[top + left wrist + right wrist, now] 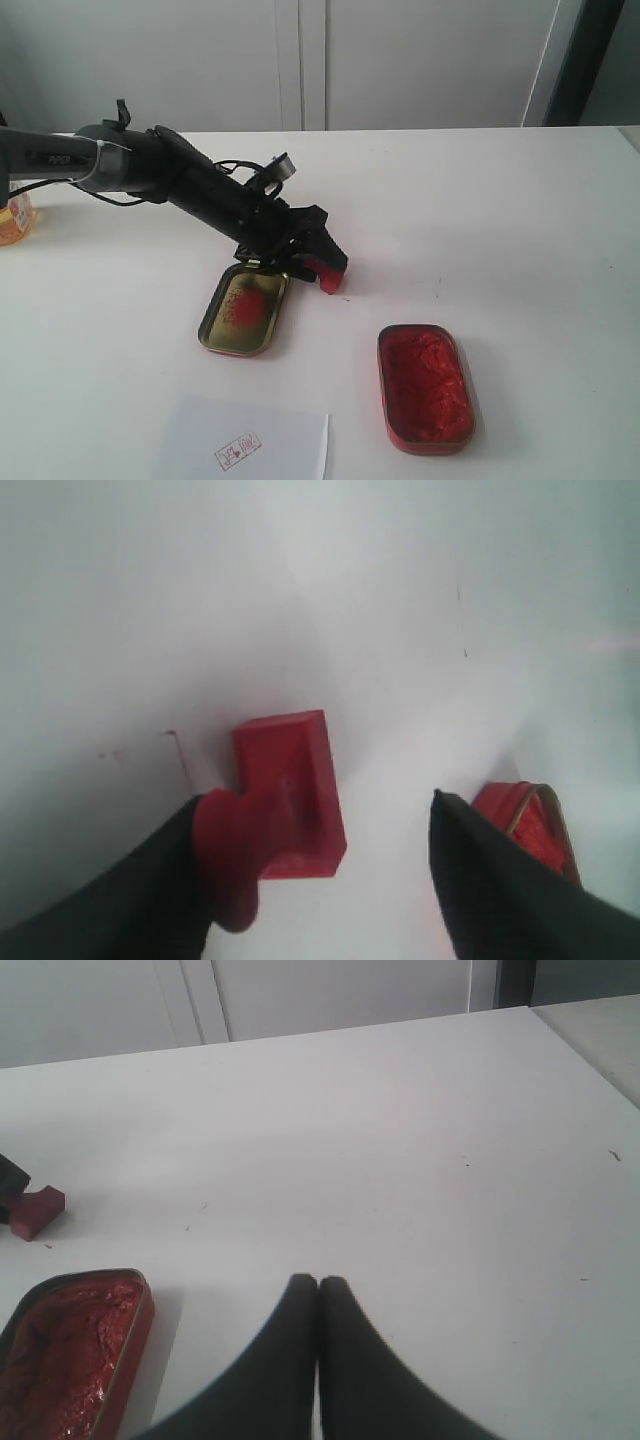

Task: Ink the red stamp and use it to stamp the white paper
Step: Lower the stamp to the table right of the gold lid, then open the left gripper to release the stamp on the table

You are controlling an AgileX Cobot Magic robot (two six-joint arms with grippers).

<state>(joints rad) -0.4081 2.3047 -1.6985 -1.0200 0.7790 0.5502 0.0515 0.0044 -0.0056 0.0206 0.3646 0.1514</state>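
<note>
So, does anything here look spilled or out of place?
Mostly tidy. The gold tin has a red smear inside, and faint red specks mark the table beside the red stamp.

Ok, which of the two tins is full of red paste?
The red tin, packed to its rim with paste. The gold tin shows only a red smudge on its floor.

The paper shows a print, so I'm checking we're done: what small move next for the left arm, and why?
Probably lift the left gripper straight up, clear of the red stamp. Its jaws stand wide open, the stamp lies on the table apparently touching one finger, and the white paper bears a red imprint.
</note>
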